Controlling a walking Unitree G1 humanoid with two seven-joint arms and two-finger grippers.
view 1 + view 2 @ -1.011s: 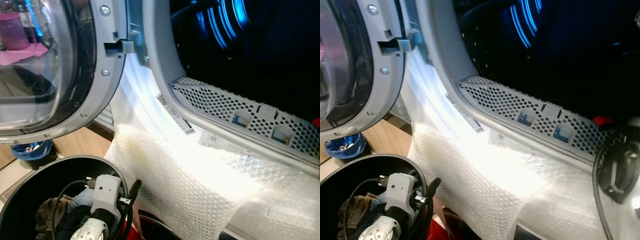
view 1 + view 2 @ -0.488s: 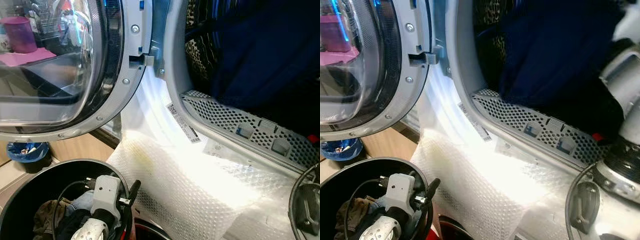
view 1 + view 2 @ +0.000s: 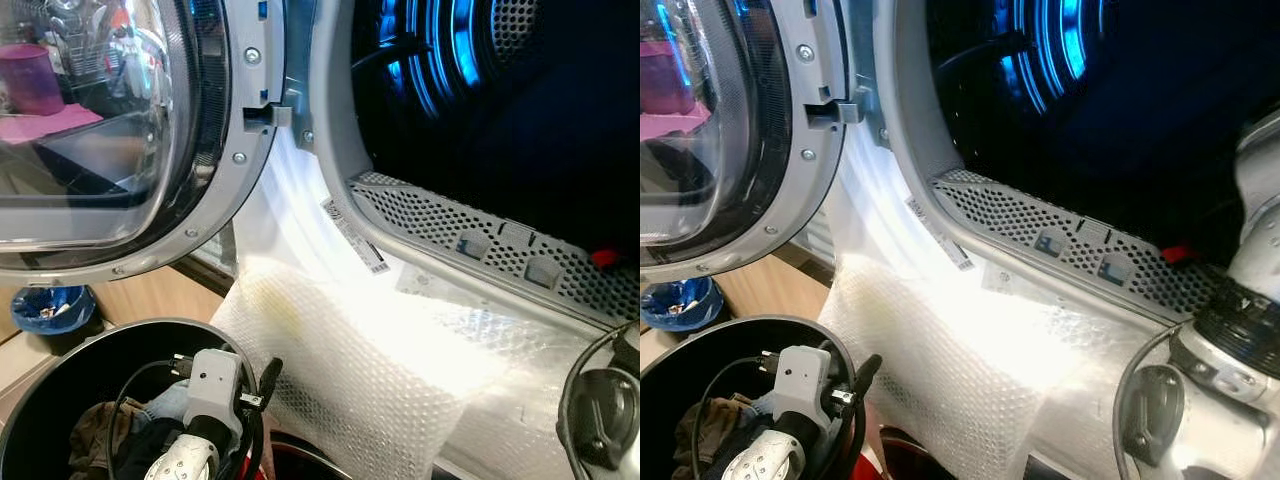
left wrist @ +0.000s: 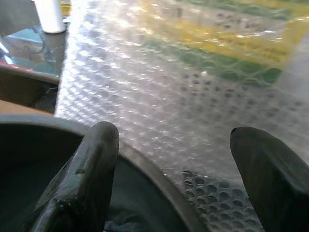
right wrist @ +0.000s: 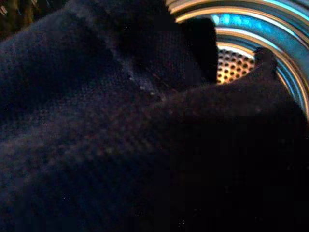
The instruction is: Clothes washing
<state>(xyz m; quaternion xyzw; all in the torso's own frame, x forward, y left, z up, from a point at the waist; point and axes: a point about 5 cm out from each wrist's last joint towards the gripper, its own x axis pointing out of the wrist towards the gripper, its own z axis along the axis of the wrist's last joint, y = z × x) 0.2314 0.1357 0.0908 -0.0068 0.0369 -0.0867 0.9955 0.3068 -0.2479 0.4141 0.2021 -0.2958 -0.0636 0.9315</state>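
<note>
Door (image 3: 110, 140): swung wide to the robot's left, glass reflecting the room; held open so the drum mouth is free for loading

Drum (image 3: 450, 60): dark inside with blue rings of light at the back; perforated grey lip (image 3: 470, 235) along the lower edge of the mouth, a small red tab (image 3: 603, 258) at its right end

Bubble wrap (image 3: 380, 370): draped over the machine front below the lip, down to the bin; looks like padding so arms and machine do not knock

Bin (image 3: 60, 380): black, round, on the floor at the foot of the machine, its rim touching the wrap; set close so each garment has a short trip to the drum

Clothes (image 3: 100, 435): a brownish piece and a pale blue piece lie in the bin's bottom, partly under the left arm; these are what is left to load, by my judgement

Left gripper (image 4: 174, 169): over the bin's rim nearest the machine, fingers (image 4: 87, 164) spread apart with nothing between them; poised to dip for the next piece, I judge

Right arm (image 3: 1250, 330): silver forearm rising at the lower right corner of the mouth, reaching into the drum

Right gripper: cannot tell its state; its wrist view is taken up by dark navy cloth (image 5: 120, 135) pressed close, with the drum's holed back wall (image 5: 236, 63) beyond

Cloth: inside the drum, up against the right wrist camera; whether gripped or just draped there, I cannot tell

Stage: mid-load, judged from cloth in the drum and clothes in the bin
</note>
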